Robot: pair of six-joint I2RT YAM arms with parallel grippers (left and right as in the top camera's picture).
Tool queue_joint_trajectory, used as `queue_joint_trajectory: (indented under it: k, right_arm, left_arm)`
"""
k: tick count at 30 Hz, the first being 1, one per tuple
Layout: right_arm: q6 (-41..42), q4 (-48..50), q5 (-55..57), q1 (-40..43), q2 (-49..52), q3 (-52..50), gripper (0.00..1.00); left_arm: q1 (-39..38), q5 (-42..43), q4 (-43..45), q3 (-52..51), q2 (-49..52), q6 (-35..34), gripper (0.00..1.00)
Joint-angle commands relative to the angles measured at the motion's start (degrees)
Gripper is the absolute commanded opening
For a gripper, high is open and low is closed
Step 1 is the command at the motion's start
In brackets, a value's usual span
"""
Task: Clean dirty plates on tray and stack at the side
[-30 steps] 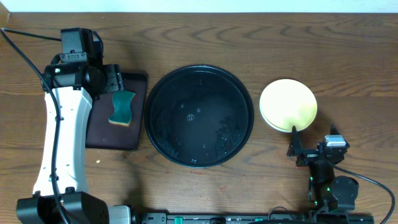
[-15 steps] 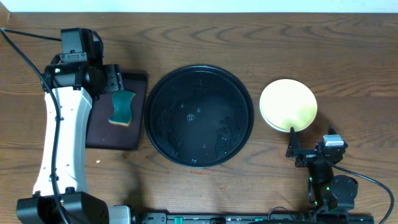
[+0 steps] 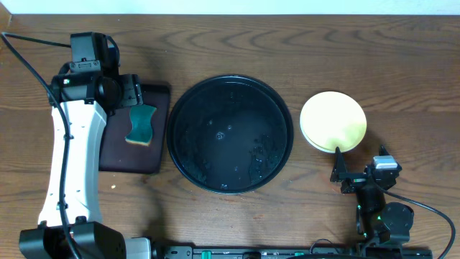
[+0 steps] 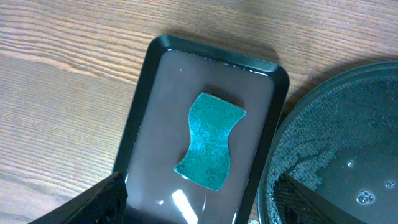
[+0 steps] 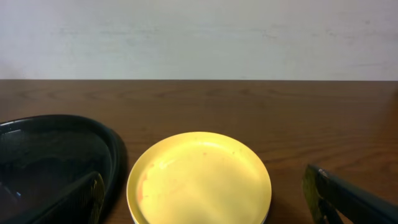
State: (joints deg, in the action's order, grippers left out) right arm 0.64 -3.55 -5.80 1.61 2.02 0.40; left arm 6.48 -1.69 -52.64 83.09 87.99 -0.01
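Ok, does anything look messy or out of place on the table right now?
Mostly tidy. The yellow plate beside the black tray carries a faint reddish smear near its rim on the tray's side, so it may not be fully clean. Water drops lie in the tray.

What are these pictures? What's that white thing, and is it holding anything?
The white thing is the robot's left arm; its right arm sits at the other side. One picture looks down from above. The other two come from a camera on each wrist. On the table lie a round black tray, wet, with no plates on it, a yellow plate beside it, and a small brown tray holding a teal sponge. The left end effector and the right end effector, the arms' two-fingered pinchers, are open and hold nothing.
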Motion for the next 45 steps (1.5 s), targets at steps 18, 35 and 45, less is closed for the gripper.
queue_joint_trajectory:
  k: [18,35,45]
  right_arm:
    - [0.1,-0.1,-0.7,-0.2,0.2,-0.1,0.99]
    - [0.1,-0.2,-0.7,-0.2,0.2,-0.1,0.99]
    - [0.2,-0.2,-0.7,-0.2,0.2,-0.1,0.99]
  left_arm:
    - [-0.5,3.9,24.8,-29.6,-32.4,2.6,0.76]
    - [-3.7,5.6,50.3,-72.0,-76.3,2.6,0.76]
    - [-4.4,5.6,52.5,-81.9,-87.1,3.3,0.76]
